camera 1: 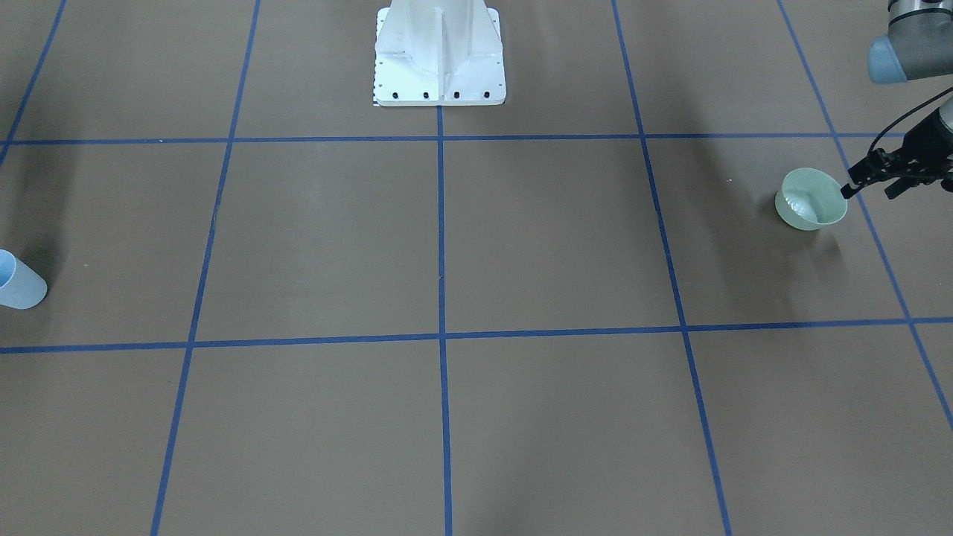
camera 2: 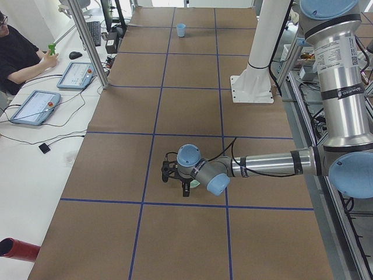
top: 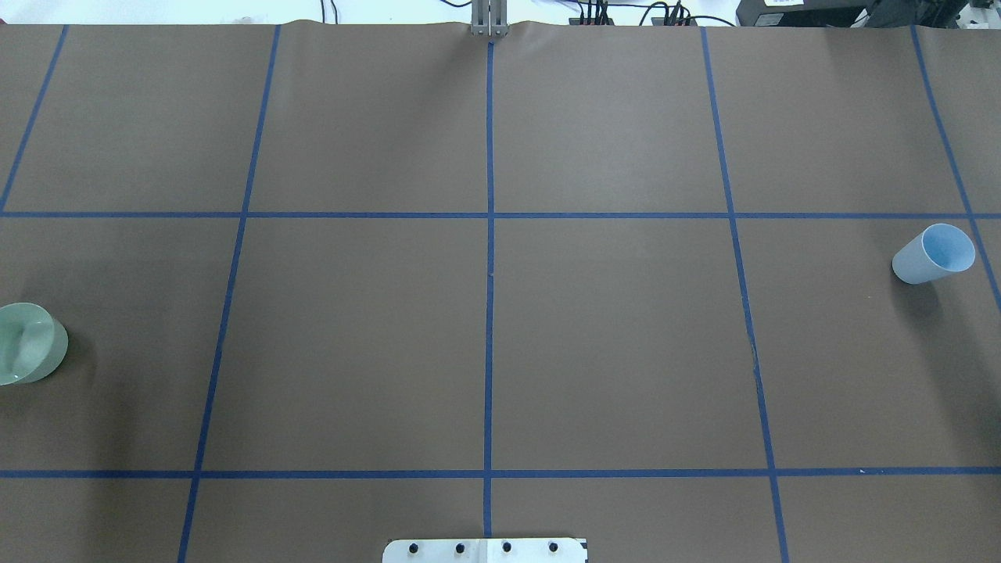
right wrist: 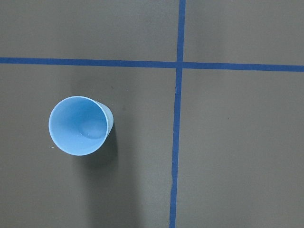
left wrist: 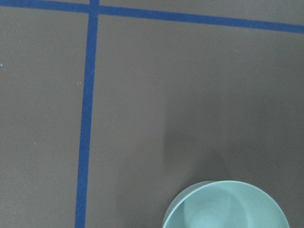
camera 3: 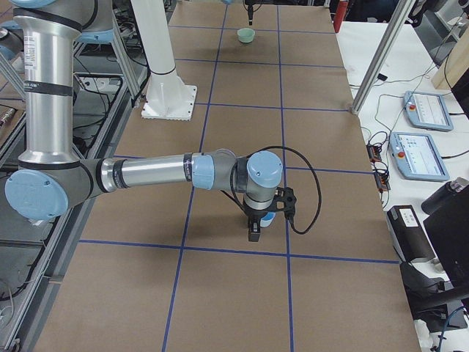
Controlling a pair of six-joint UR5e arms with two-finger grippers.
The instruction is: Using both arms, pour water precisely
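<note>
Arms two, cup one, bowl one.

Bowl at table's left end, cup at right end, well apart.

Below me the brown surface carries a crossing of blue tape lines. The pale blue cup stands upright, left of that crossing and lower in my view, clear of both lines, its open mouth facing me. Faint white glints of the water show on its floor. Its shadow falls toward the crossing's upright line.
</note>
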